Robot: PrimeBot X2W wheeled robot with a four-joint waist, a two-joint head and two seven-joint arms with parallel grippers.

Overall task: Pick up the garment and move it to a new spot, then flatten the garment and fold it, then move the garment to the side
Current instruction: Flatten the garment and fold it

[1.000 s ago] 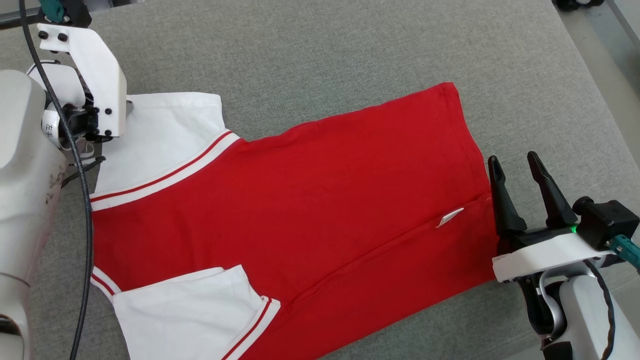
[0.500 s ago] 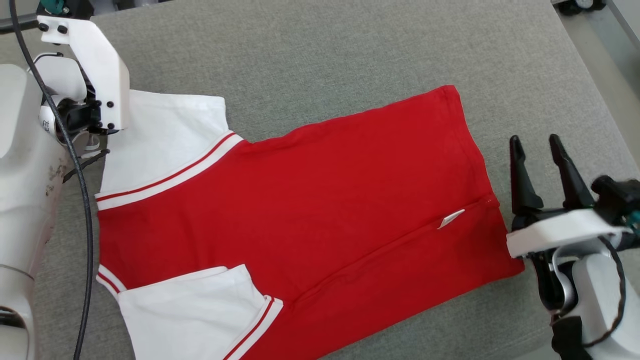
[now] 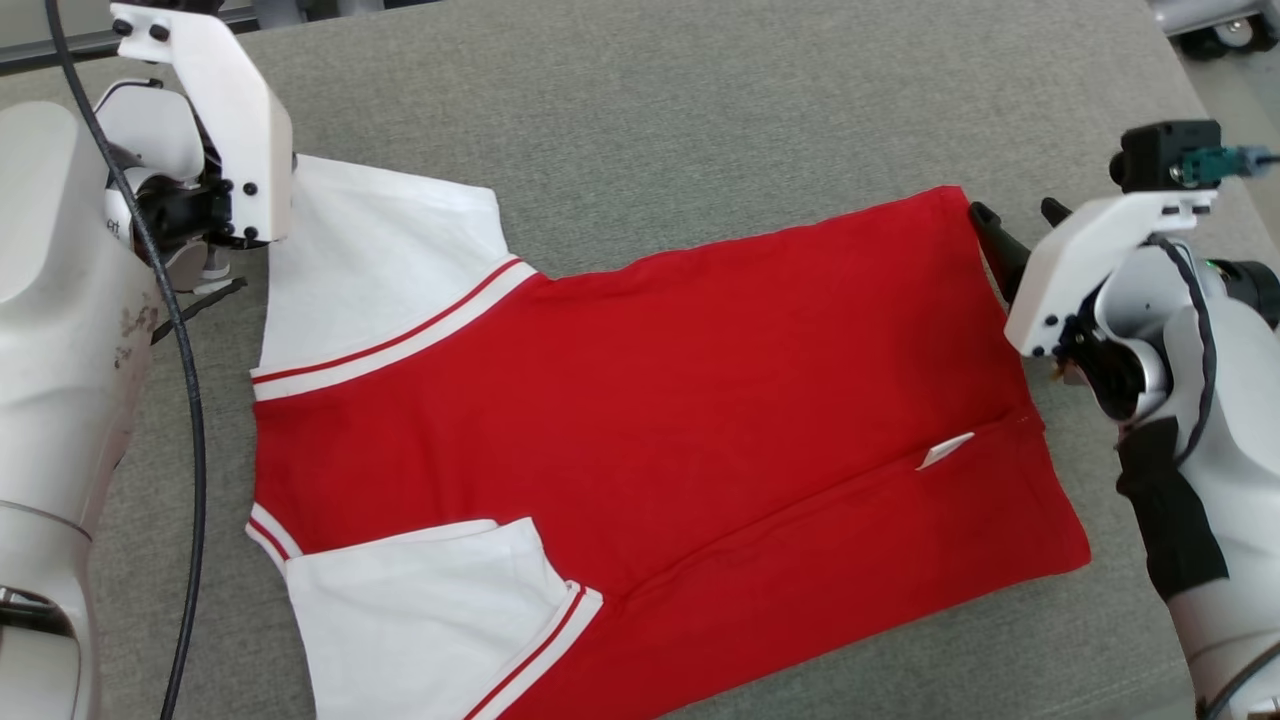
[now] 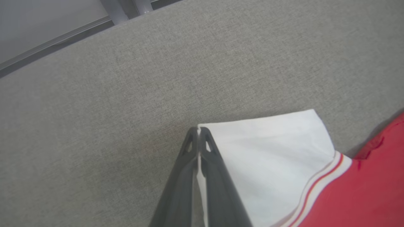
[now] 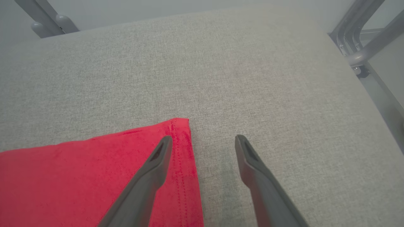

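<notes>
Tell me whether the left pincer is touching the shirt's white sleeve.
Touching. The left wrist view shows the left pincer shut on the edge of the white sleeve, with a sliver of white cloth pinched in its closed jaws.

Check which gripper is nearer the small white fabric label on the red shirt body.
Right. The right gripper is open, straddling the red hem corner on the end with the small white label; the left gripper is shut on the white sleeve at the opposite end.

- Shirt point(image 3: 640, 400): soft, matt knit cloth.
- Table top point(image 3: 700, 120) under the shirt: coarse grey woven cloth, matt.
- Right gripper point(image 5: 203, 138) beside the shirt: dark matt plastic fingers point(image 5: 148, 179).
- Frame point(image 5: 375, 42) beyond the shirt: smooth grey metal.
</notes>
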